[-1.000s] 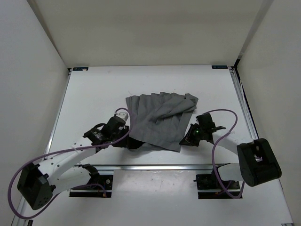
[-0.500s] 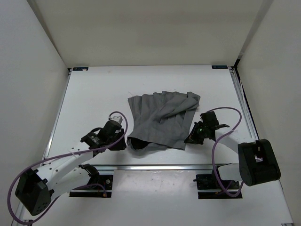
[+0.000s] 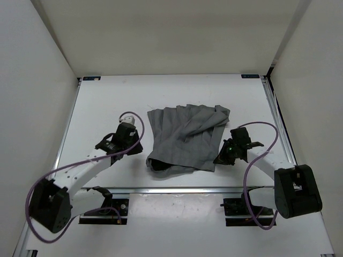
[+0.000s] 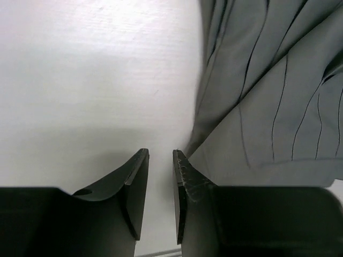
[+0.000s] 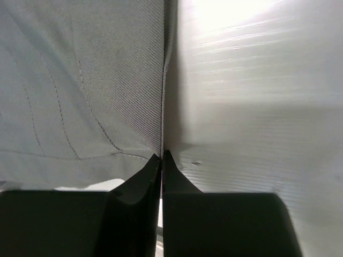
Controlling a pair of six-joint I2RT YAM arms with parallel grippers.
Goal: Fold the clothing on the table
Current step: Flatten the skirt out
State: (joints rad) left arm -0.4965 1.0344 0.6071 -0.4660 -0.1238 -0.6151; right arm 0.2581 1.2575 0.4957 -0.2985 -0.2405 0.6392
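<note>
Skirt (image 3: pixel 185 139) sits mid-table (image 3: pixel 107 101), doubled over into a rough wedge with pleats fanning far-right and a loose lump at its near-left corner, so one fold looks done and a tidier second one looks to be left. Left gripper (image 4: pixel 161 155) hangs just left of the cloth with a narrow gap and nothing in it, while the right gripper (image 5: pixel 162 156) is closed tight at the right hem, though I cannot tell if it pinches fabric. Since a second ago the left gripper has come off that near-left corner and narrowed, and the skirt has slid slightly right.
</note>
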